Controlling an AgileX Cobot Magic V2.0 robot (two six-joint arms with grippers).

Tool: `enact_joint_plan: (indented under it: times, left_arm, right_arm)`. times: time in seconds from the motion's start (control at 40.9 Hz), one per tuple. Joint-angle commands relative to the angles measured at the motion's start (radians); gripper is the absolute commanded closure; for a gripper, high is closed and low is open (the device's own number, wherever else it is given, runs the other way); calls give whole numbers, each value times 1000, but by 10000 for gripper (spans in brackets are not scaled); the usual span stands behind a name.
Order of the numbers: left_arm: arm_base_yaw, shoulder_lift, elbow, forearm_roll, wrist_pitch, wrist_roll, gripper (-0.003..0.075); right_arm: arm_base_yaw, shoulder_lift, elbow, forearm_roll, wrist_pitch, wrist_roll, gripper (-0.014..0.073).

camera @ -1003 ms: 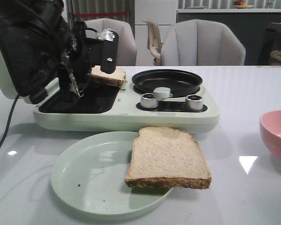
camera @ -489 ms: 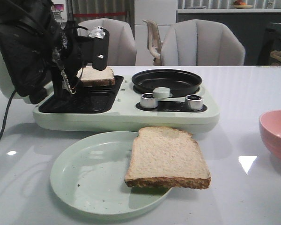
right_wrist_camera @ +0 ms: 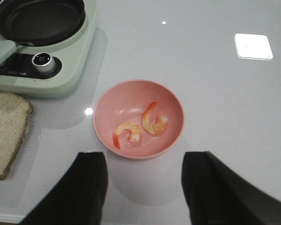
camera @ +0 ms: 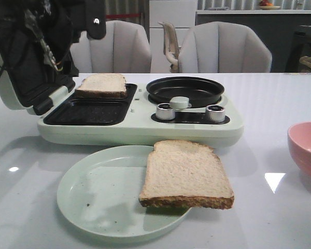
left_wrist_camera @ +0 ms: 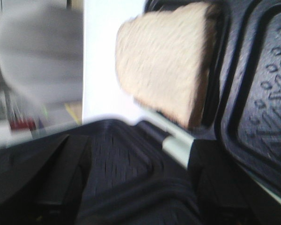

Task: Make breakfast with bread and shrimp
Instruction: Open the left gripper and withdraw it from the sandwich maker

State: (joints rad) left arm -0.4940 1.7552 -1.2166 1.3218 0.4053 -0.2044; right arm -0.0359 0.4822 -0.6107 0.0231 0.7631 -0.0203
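Observation:
One bread slice [camera: 101, 84] lies at the back of the breakfast maker's black grill plate [camera: 88, 112]; the left wrist view shows the same bread slice [left_wrist_camera: 164, 65] close up. A second bread slice [camera: 185, 174] lies half on the pale green plate [camera: 98, 194], overhanging its right rim. My left gripper [left_wrist_camera: 138, 150] hangs open and empty above the grill plate, well clear of the bread. Two shrimp [right_wrist_camera: 128, 132] [right_wrist_camera: 153, 123] lie in the pink bowl [right_wrist_camera: 131, 96]. My right gripper [right_wrist_camera: 144, 164] is open over the table just short of that bowl, holding nothing.
The pale green breakfast maker [camera: 140, 127] has its lid [camera: 15, 91] tilted open at the left, a round black pan [camera: 185, 89] and two knobs [camera: 165, 111]. The left arm [camera: 36, 31] looms over the lid. The pink bowl [camera: 306, 148] sits at the table's right. Grey chairs stand behind.
My left gripper let go of the bread slice, which now rests at the back of the grill plate. The gripper then rose up and away to the left. The plate's slice has not moved.

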Motion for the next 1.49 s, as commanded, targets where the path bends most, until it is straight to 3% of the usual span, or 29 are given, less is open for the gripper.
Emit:
enact_joint_plan:
  times: [0.0,0.122,0.22,0.44,1.101,1.321,1.468]
  left_arm:
    - [-71,-118,-21,-261,196,-18,223]
    - [-153,-207,-21,-542,356,-18,223]
    - [-212,-286,-21,-675,456,-18,223]
    - [-256,-469,16,-979,499,-18,223]
    - [-256,-996,403,-1121,385,-18,223]
    - [-256,-1079,440,-1123,370,-18,223]
    - [-256,-1077,440,-1123,370,-18,223]
  right_arm:
    - [-4,13,-32,-2,-74,-6,118]
    - [-4,13,-32,-2,-74,-6,118]
    - [-4,13,-32,-2,-74,-6,118]
    - [-4,13,-32,-2,-74,-6,118]
    - [-4,14,-32,19,-95,-6,118]
    - [-3,100,-32,278,-58,-14,118]
    - [-3,235,-32,465,18,-115,118]
